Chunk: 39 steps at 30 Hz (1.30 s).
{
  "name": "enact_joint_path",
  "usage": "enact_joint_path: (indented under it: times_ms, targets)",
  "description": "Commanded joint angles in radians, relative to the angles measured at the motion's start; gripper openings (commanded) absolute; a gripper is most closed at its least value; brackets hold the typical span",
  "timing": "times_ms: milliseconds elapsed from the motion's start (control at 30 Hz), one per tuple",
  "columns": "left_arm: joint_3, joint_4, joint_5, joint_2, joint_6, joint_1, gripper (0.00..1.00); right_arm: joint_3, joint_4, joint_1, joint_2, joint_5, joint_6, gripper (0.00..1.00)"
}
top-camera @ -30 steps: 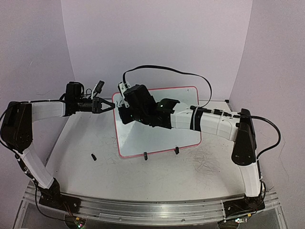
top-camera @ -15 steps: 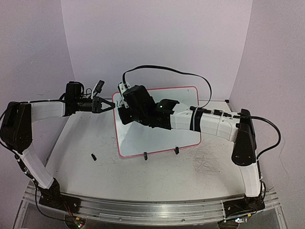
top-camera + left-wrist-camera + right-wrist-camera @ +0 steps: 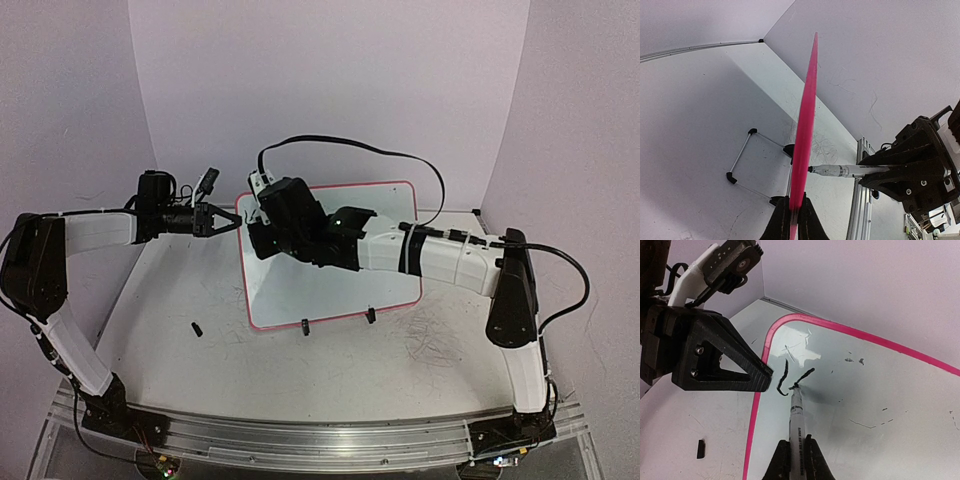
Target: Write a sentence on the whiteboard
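Two grippers are engaged on the whiteboard (image 3: pixel 330 290), which stands propped on its wire stand (image 3: pixel 741 153) toward the middle of the table (image 3: pixel 300 375). We find only two short black strokes (image 3: pixel 803 375) on it, near its upper left corner. We note the left gripper (image 3: pixel 792 220) pressed together on the board's pink left rim, and the right gripper (image 3: pixel 796 452) pinching a marker (image 3: pixel 796 412) whose tip touches the board just beside those strokes.

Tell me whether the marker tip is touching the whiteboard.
Touching. The left wrist view, edge-on to the whiteboard, shows the tip of the marker meeting its face with no gap.
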Motion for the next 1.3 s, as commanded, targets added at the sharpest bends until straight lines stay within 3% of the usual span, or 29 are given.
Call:
enact_joint_path:
  times_ms: [0,1267]
  targets:
    - [0.007,0.025,0.039,-0.047,-0.019,0.001,0.0,-0.009,-0.009,0.001,-0.01,0.018,0.021,0.0]
    - [0.006,0.027,0.041,-0.058,-0.021,-0.001,0.0,-0.111,-0.064,0.009,-0.03,-0.024,0.112,0.0]
